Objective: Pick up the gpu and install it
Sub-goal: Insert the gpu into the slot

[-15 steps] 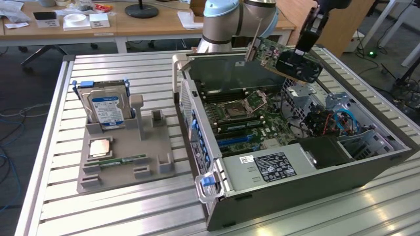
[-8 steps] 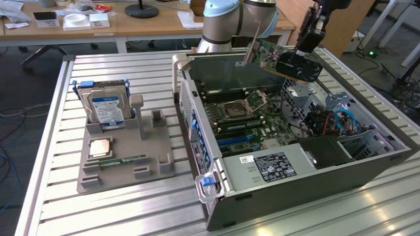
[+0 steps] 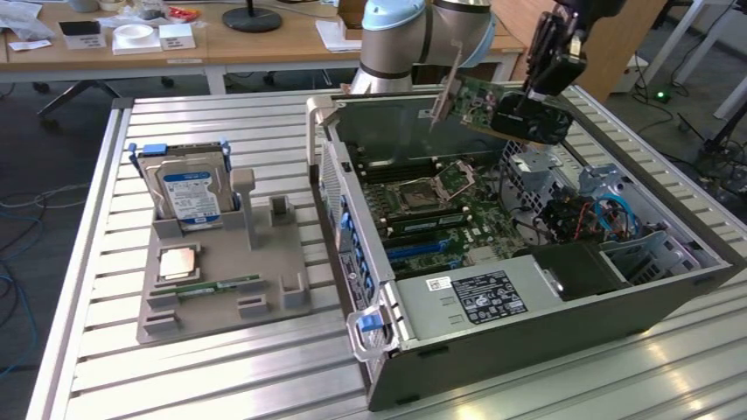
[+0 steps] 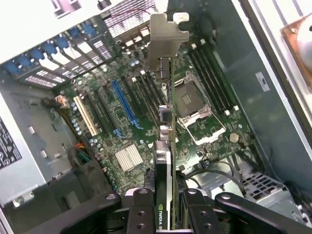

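Observation:
The gpu point(image 3: 491, 103), a green-edged card with a black cooler and a silvery bracket point(image 3: 443, 94), hangs in the air above the back of the open computer case point(image 3: 350, 188). My gripper point(image 3: 540, 105) is shut on its cooler end. In the wrist view the gpu point(image 4: 165, 146) runs edge-on away from my gripper point(image 4: 165, 207), its bracket point(image 4: 165, 34) at the far end. It hovers over the motherboard point(image 4: 122, 117), off to the side of the blue slot point(image 4: 126, 103), toward the CPU socket, touching neither of them.
A grey holder tray point(image 3: 222, 289) at the exterior view's left carries a hard drive point(image 3: 192, 197), a processor point(image 3: 178, 262) and a memory stick point(image 3: 216, 285). The case holds an empty CPU socket point(image 3: 421, 191), a power supply point(image 3: 485, 297) and cables point(image 3: 583, 214). All rest on a slatted metal table point(image 3: 210, 385).

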